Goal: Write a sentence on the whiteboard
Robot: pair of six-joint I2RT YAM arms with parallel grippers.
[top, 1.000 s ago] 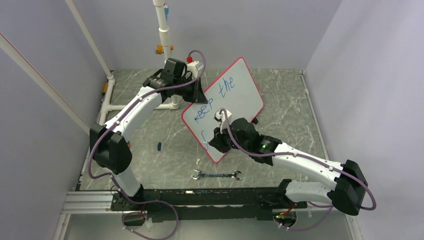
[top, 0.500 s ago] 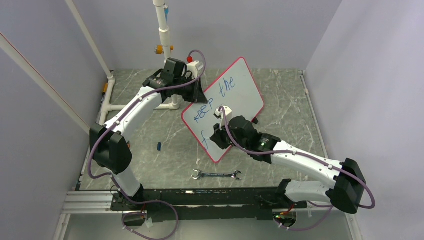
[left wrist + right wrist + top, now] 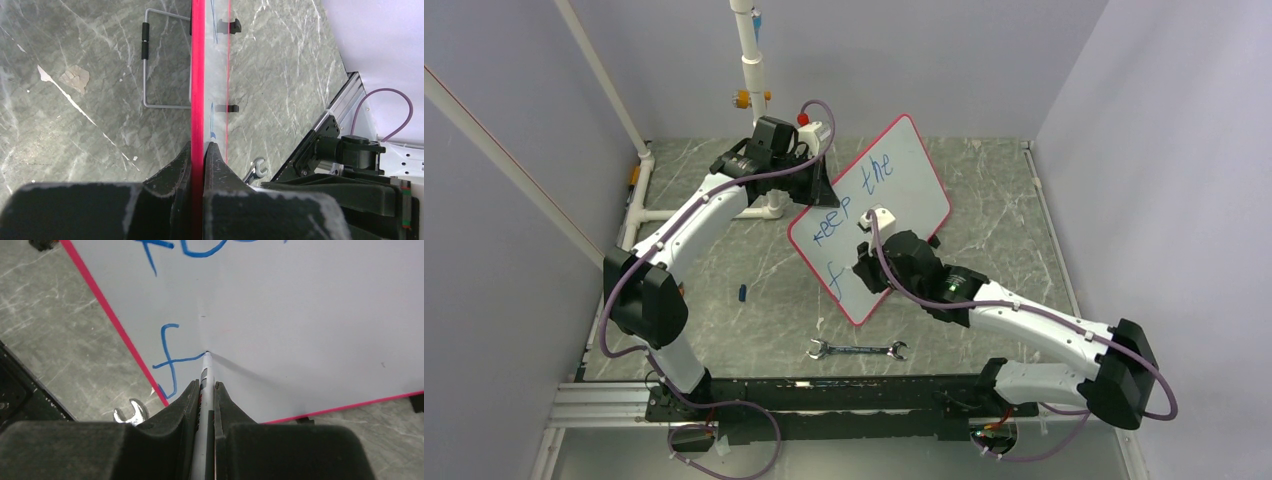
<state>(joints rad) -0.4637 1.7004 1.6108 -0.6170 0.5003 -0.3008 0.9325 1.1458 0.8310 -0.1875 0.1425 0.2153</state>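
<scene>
The whiteboard [image 3: 894,190] stands tilted on the table, white with a red-pink rim. My left gripper [image 3: 816,187] is shut on its upper left edge; in the left wrist view the rim [image 3: 198,75] runs up from between the jaws of the left gripper [image 3: 199,149]. The sentence [image 3: 854,195] in blue reads "keep the", with an "f" [image 3: 171,360] on the line below. My right gripper [image 3: 205,385] is shut on a grey marker [image 3: 205,375], whose tip touches the board at the end of the f's crossbar. From above, the right gripper [image 3: 871,268] sits over the board's lower part.
A steel wrench [image 3: 856,350] lies on the grey table in front of the board. A small blue cap [image 3: 742,293] lies to the left. White pipes [image 3: 752,70] stand at the back left. A wire stand [image 3: 146,65] shows behind the board.
The right gripper with the marker has moved slightly right along the board, drawing the crossbar of the "f". The left arm and the board stay still.
</scene>
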